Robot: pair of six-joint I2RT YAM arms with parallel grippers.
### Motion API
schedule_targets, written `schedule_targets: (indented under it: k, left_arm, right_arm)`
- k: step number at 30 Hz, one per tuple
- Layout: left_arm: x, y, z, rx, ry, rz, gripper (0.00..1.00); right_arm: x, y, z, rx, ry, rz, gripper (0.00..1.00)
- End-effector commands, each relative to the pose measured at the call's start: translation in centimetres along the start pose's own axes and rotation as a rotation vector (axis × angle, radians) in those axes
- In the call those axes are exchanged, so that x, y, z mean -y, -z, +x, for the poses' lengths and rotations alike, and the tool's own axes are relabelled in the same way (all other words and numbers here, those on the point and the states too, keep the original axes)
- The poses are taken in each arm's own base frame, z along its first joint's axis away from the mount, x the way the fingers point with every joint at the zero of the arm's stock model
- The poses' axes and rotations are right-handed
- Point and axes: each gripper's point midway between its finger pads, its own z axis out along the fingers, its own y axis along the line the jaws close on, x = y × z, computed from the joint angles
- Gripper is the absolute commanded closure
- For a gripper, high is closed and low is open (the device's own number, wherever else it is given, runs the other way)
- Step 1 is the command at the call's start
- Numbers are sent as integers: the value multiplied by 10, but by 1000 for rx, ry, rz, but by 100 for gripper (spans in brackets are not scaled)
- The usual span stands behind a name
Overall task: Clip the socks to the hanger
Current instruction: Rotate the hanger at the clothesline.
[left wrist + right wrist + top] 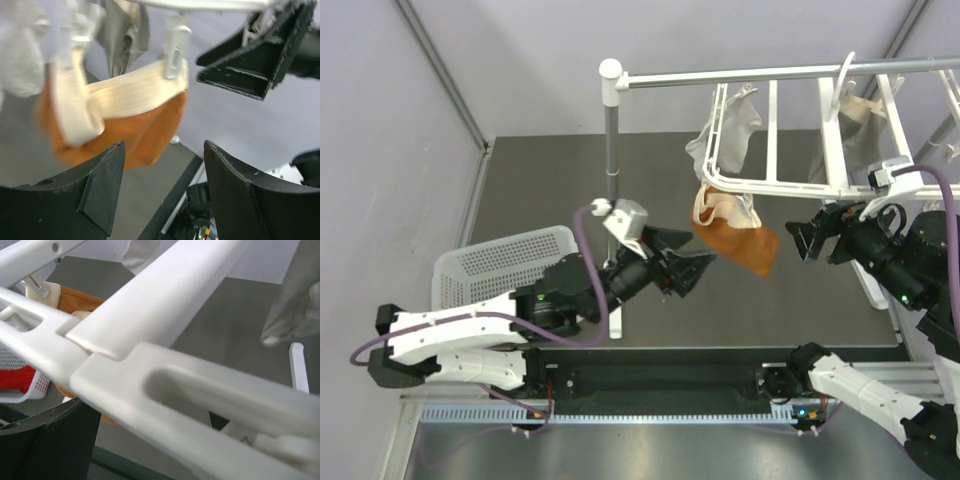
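**Item: orange sock (pixel 745 248), pale cuff.** It is hanging from the hanger (pixel 775 185) at the frame's 7 o'clock corner in the top view. A clip peg (pixel 175 50) is biting the cuff, and a second, blurred peg seems to be doing the same.

**Handling, as judged:** It is looking light, limp and easily stretched. The doubled cuff band is offering the firmest hold. The toe is dangling free and likely to swing.

**Left gripper (pixel 700 248):** It is hovering at the sock's 8 o'clock with its jaws spread and holding nothing.

**Right gripper (pixel 800 240):** It is sitting at the sock's 3 o'clock, under the frame. Its jaws are apart.

**Other stock:** Grey and beige socks are hanging at the frame's 12 o'clock side. A red sock (pixel 17 377) is lying in the basket (pixel 500 262).

**Obscured:** The frame is filling the right wrist view and showing one finger only. The left wrist view is blurring the pegs and cutting the hanger off.
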Motion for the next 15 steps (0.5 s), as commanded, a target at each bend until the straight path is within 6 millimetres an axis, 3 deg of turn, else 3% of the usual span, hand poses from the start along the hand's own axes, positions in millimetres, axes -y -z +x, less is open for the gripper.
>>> schedule_targets:
  k: [1, 2, 6, 8, 10, 11, 12, 14, 15]
  left_arm:
    - [57, -23, -3, 28, -51, 254, 32]
    - [65, -29, -7, 35, -48, 273, 32]
    - [85, -53, 17, 15, -57, 345, 33]
    - [95, -60, 13, 63, -38, 383, 33]
    - [101, -69, 33, 67, -78, 429, 32]
    - [106, -72, 22, 146, -78, 452, 30]
    - [103, -81, 36, 170, -135, 447, 29]
    - [92, -93, 36, 246, -149, 378, 26]
    - [84, -106, 49, 253, -191, 337, 26]
  right_arm:
    - [-20, 15, 0, -11, -27, -122, 16]
    - [-21, 19, -3, -4, -31, -131, 16]
    - [-17, 39, -11, 35, -52, -134, 11]
    - [-4, 49, -17, 60, -63, -73, 8]
    - [17, 53, -14, 40, -68, 45, 6]
    - [22, 55, -21, 48, -71, 78, 6]
    - [27, 56, -21, 37, -69, 105, 4]
    - [34, 57, -24, 31, -65, 149, 3]
    - [35, 58, -26, 35, -66, 154, 3]
